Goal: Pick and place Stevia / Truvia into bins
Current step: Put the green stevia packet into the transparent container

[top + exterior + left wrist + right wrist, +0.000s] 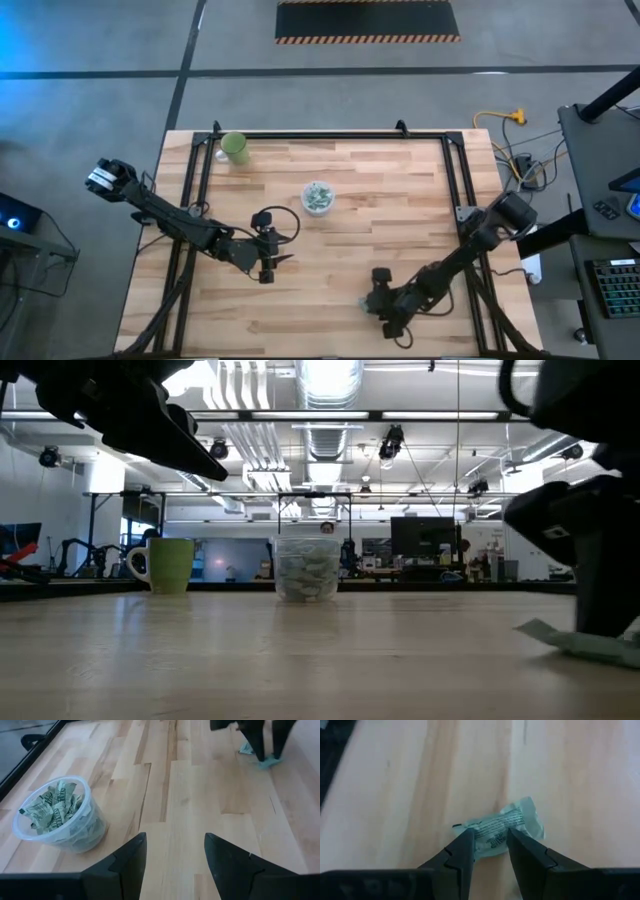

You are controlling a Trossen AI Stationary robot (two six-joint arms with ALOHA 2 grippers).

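A clear plastic cup [318, 197] holding several pale green and white packets stands near the table's middle; it also shows in the left wrist view [60, 815] and the low view [307, 568]. One crumpled Stevia packet [517, 820] lies on the wood toward the near right. My right gripper [490, 842] stands over the packet, pointing down, part open. My left gripper [175, 855] hovers open over bare wood to the near left of the cup [268, 262]. My right gripper reaches for the Stevia packet with its two fingers part open at the packet's near end [490, 837], coming from above and pointing down. The rest of the packet [570, 642] lies flat on the table, sticking out beyond the fingertips [260, 747].
An opaque light-green cup [235, 148] stands at the table's far left corner [170, 565]. A black frame rail [330, 135] runs along the far edge and down both sides. Bare wood lies between the cup and both grippers.
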